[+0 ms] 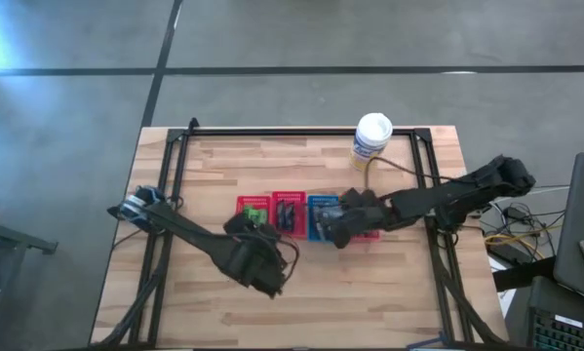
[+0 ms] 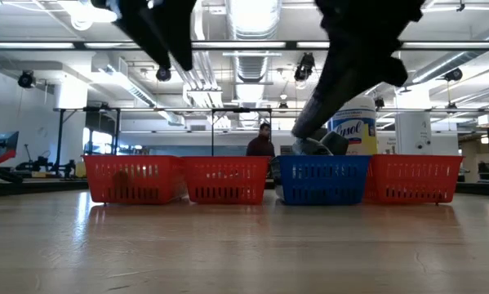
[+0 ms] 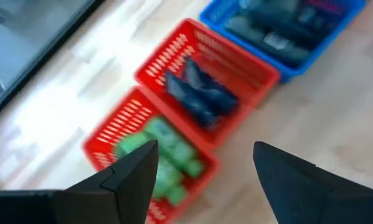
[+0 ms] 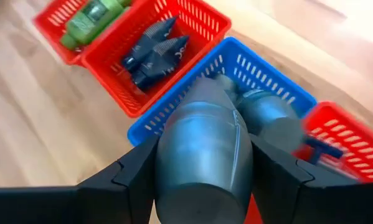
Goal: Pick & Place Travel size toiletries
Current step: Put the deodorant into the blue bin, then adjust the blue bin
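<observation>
Four small mesh baskets stand in a row mid-table. From the left, one red basket [image 3: 111, 146] holds bright green pieces [image 3: 167, 158], another red basket [image 4: 192, 28] holds dark packets [image 4: 154, 51], a blue basket [image 4: 239, 65] holds grey tubes, and a last red basket [image 4: 342, 134] holds a blue T-shaped piece [image 4: 320, 149]. My right gripper [image 4: 202, 155] hangs over the blue basket, half open around a grey oval tube [image 4: 202, 134]. My left gripper [image 3: 205, 177] hovers open and empty on the near side of the two left baskets. My right gripper straddles the grey oval tube at its two long sides [image 4: 164, 152], one finger on each side. The fingers slant down from the table's right side and lie along the tube. The tube's far end [image 4: 211, 87] points down at the blue basket, beside another grey tube [image 4: 270, 118] lying in it.
A large white canister [image 1: 371, 138] with a yellow and blue label stands behind the baskets at the far right. A black frame [image 1: 301, 132] rims the table. Bare wood lies on the near side of the baskets. A person [image 2: 262, 140] stands far off in the room.
</observation>
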Robot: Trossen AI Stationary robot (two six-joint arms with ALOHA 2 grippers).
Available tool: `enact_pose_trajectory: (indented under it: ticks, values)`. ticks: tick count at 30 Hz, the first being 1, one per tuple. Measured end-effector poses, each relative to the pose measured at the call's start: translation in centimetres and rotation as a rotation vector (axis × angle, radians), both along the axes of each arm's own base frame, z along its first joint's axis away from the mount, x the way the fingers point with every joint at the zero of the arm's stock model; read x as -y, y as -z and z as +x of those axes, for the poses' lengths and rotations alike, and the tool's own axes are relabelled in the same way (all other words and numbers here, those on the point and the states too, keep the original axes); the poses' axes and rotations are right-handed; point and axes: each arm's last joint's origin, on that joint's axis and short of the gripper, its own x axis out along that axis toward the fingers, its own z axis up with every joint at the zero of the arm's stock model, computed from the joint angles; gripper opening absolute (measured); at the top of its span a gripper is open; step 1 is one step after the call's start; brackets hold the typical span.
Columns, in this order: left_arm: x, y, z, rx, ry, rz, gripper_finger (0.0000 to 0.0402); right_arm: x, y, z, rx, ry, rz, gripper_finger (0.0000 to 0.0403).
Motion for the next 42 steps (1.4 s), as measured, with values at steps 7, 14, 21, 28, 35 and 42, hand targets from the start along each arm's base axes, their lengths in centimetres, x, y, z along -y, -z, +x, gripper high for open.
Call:
enact_pose_trajectory:
  ticks: [7,14,21,28,35,42]
  values:
    - [-4.2,1.7,-4.2,0.051,0.042,-0.004,0.0265,-0.8,1.1,4.0,-0.066,0.114,-0.018,0.0200]
    - [-7.4,2.5,-9.0,0.259,0.163,-0.059,0.0264,-1.2,1.4,6.8,-0.194,0.269,-0.063,0.0206]
    - [-9.8,2.3,-12.7,0.333,0.204,-0.034,0.0264,-1.6,3.0,10.0,-0.238,0.304,-0.074,0.0210]
    - [-10.4,1.8,-14.1,0.348,0.247,-0.006,0.0264,-1.7,4.2,11.1,-0.360,0.356,-0.137,0.0212]
    - [-10.4,2.0,-14.1,0.324,0.280,-0.007,0.0264,-2.1,3.4,11.3,-0.369,0.350,-0.160,0.0239]
    - [-10.4,2.1,-14.1,0.321,0.280,-0.008,0.0264,-2.0,2.0,10.9,-0.352,0.353,-0.181,0.0293]
